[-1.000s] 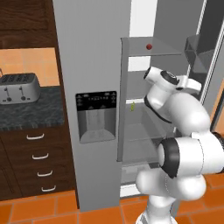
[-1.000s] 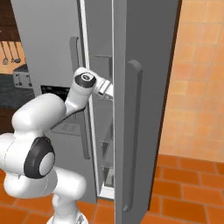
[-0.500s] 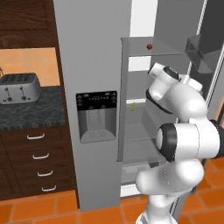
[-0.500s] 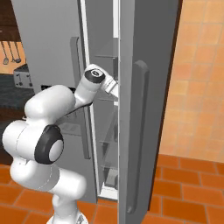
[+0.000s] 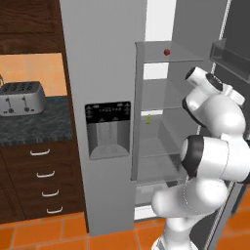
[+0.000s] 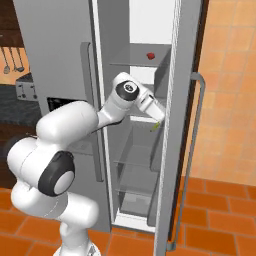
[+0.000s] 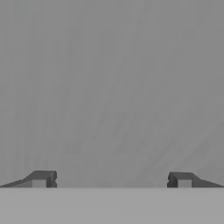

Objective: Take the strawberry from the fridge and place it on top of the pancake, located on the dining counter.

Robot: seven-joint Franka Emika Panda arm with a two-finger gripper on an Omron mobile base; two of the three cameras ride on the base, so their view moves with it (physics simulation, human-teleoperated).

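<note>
Kitchen setting, rendered: orange tiled floor, dark wood cabinets, dark speckled worktop at left.

Item 1. Fridge, tall and grey, black dispenser panel on its closed left door. Right door stood swung wide, evidently to give the arm access to the shelves.

Item 2. Robot arm, white with dark joints, raised in front of the open compartment, its wrist close to the inner face of the open door.

Item 3. Toaster, silver, on the worktop at far left; apart from the work.

Item 4. Gripper, jaws spread wide with nothing between them. Fingertips faced a plain grey surface, probably the door it had been handling.

Item 5. Small yellow-green object on a middle shelf; identity unclear.

Item 6. Strawberry, tiny and red, resting on the top glass shelf, well above the gripper and untouched. Judged stage: door open, reach for the berry not yet made.
</note>
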